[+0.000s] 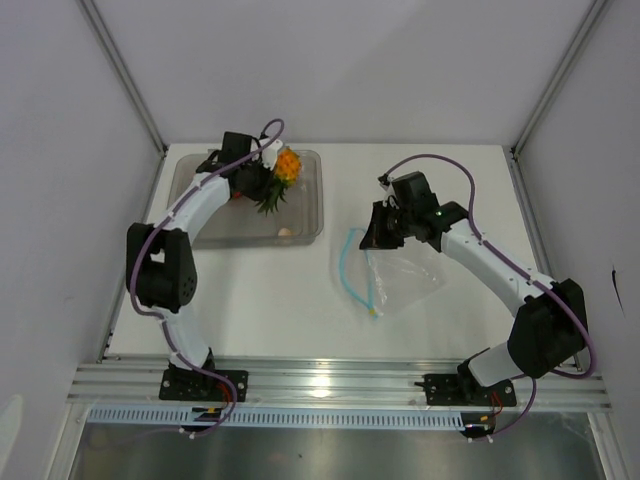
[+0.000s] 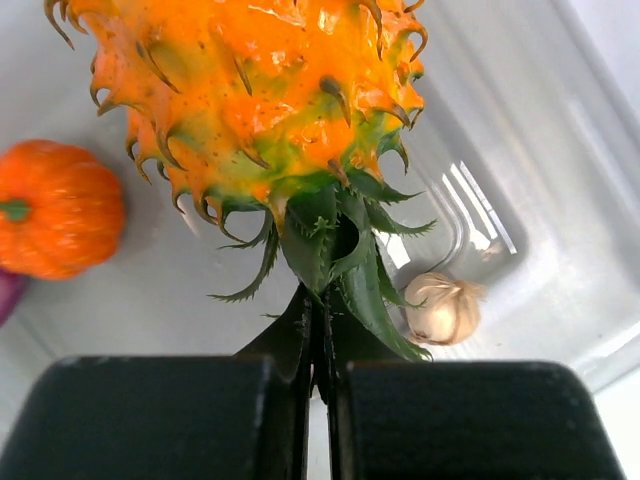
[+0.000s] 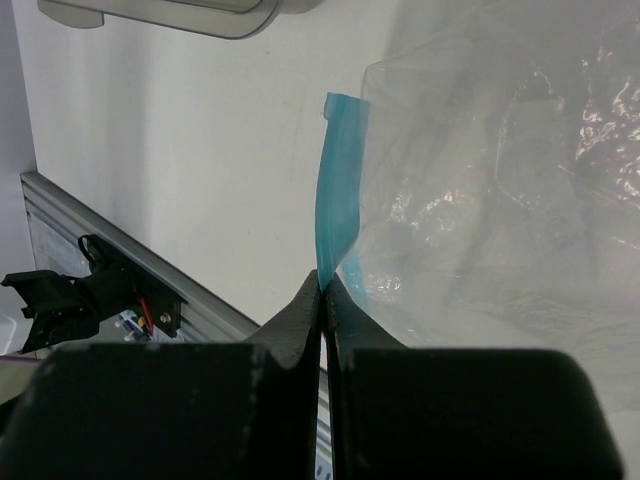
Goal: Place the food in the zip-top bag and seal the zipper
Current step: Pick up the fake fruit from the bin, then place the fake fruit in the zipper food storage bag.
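Left end effector (image 2: pixel 318 338): clamped on green leaves of spiky orange pineapple (image 2: pixel 270 90). Right end effector (image 3: pixel 322 292): pinched shut on smooth light-blue zipper (image 3: pixel 338 190) of crinkly clear zip-top bag (image 3: pixel 500 200).

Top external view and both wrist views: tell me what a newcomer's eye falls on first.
The bright orange-yellow pineapple stands out, its green leaves pinched in the shut left hand over the grey tray at the far left, with the round orange pumpkin and a beige bulb lying in the tray. Next comes the light blue zipper, clamped in the shut right hand at the mouth of the clear bag.
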Controlling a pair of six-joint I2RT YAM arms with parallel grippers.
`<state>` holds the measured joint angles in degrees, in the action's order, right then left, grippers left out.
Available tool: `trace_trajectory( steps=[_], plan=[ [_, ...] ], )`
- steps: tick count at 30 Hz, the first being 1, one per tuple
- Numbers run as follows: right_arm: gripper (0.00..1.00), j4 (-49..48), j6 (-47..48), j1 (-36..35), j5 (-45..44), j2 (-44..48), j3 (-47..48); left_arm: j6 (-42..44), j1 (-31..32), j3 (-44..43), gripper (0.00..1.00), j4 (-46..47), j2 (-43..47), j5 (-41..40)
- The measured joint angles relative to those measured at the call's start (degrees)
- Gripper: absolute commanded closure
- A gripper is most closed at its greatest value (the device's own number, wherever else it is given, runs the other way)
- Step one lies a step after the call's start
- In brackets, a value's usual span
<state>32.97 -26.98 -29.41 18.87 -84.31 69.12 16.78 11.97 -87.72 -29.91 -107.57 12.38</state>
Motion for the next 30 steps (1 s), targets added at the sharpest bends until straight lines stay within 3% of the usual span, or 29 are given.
trace_trajectory(
  steps=[12, 22, 30],
  plan=[
    [1.00, 2.51, 1.18, 1.14, -3.56, -1.77, 5.92, -9.05, 1.36, 3.39, 1.00, -0.11, 20.13, 5.38],
    [1.00, 6.34, 3.15, 3.56, -6.58, -3.02, 11.67, -20.31, 13.44, 29.03, 0.99, 8.09, 46.66, 19.71],
    [1.00, 6.88, 3.43, 4.09, -6.91, -2.89, 11.80, -25.03, 19.78, 37.94, 1.00, 8.87, 51.47, 21.29]
  ],
)
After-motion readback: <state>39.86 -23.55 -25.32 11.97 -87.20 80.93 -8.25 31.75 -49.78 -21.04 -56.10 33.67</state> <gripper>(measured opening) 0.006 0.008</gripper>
